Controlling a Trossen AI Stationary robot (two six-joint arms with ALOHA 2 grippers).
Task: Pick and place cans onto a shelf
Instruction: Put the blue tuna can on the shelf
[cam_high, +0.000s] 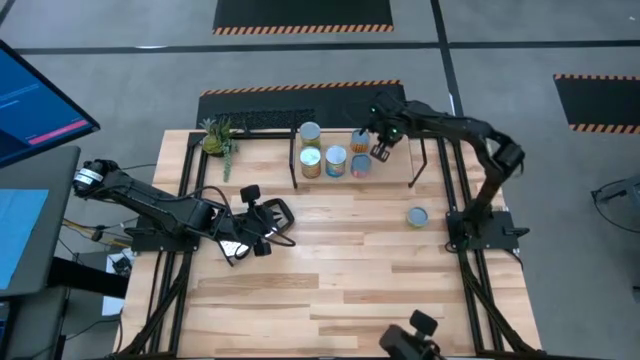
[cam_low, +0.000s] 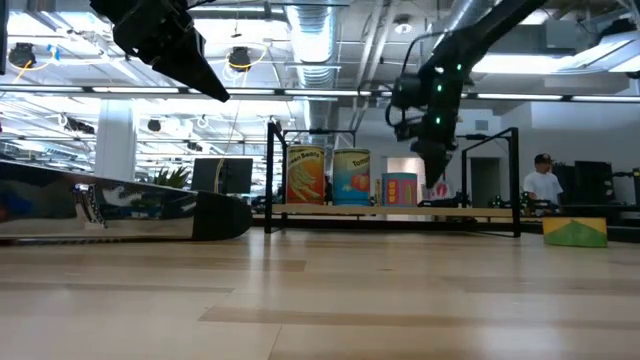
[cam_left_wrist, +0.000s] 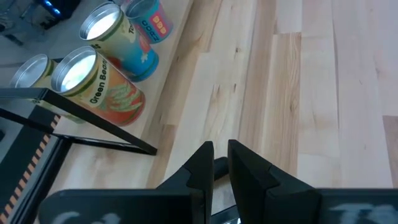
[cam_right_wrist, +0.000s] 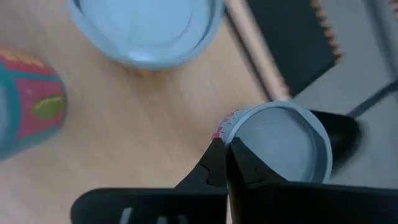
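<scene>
High view, upper centre of frame: shelf (cam_high: 395, 172) carrying five upright cans (cam_high: 335, 160) in a cluster toward its left end, with a sixth can (cam_high: 418, 216) apart on the bare surface (cam_high: 340, 270), right of centre. Right hand (cam_high: 381, 148) poised over the shelf just right of the cluster, fingers pressed together beside a can top in its wrist view. Left hand (cam_high: 268, 222) at left of centre over the surface, fingers pressed together, holding nothing. Potted plant (cam_high: 216, 138) at the surface's upper-left corner.
</scene>
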